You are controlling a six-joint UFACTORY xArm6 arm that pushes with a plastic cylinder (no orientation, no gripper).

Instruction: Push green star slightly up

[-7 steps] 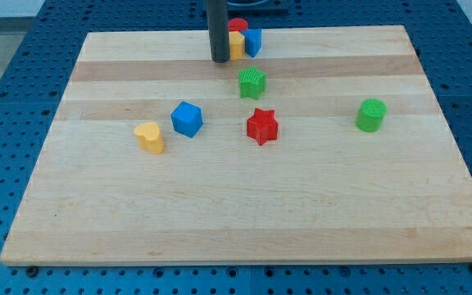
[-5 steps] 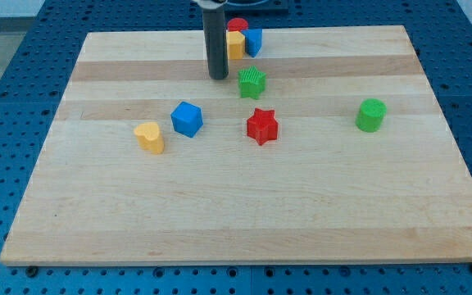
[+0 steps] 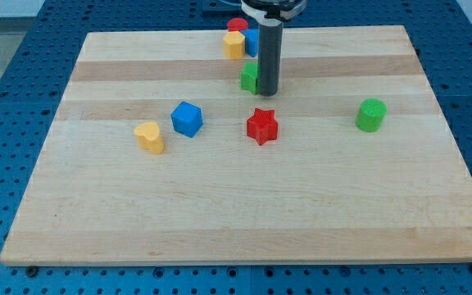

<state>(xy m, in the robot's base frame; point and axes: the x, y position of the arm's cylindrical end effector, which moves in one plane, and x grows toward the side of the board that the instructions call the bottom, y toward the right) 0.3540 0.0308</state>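
— Looking at the counter [image 3: 220, 205], where does my tip [image 3: 267, 93] stand?

— It stands on the wood in the upper middle part. The dark rod [image 3: 269, 57] rises straight up from it to the view's top.

— And the green star [image 3: 248, 76]?

— It is just beside my tip, on the left and slightly toward the view's top. The rod covers its right part, so only the left part shows. They seem to touch, but I cannot tell this for sure.

— What is the state of the claw?

— I cannot tell; the pictures show only the straight rod, with nothing spread or pressed together.

— What else lies near my tip?

— The red star [image 3: 261, 126] is near, toward the view's bottom, apart from my tip. The blue block [image 3: 186, 119] is further to the left and lower, and the yellow heart [image 3: 149, 138] is just beside it, even more to the left. The green cylinder [image 3: 371, 115] is well apart to the right.

— And toward the view's top?

— Three blocks stand close together at the counter's far edge, up and left of my tip: a yellow block [image 3: 234, 44], a red block [image 3: 238, 26] behind it, and a second blue block [image 3: 251, 41] partly behind the rod.
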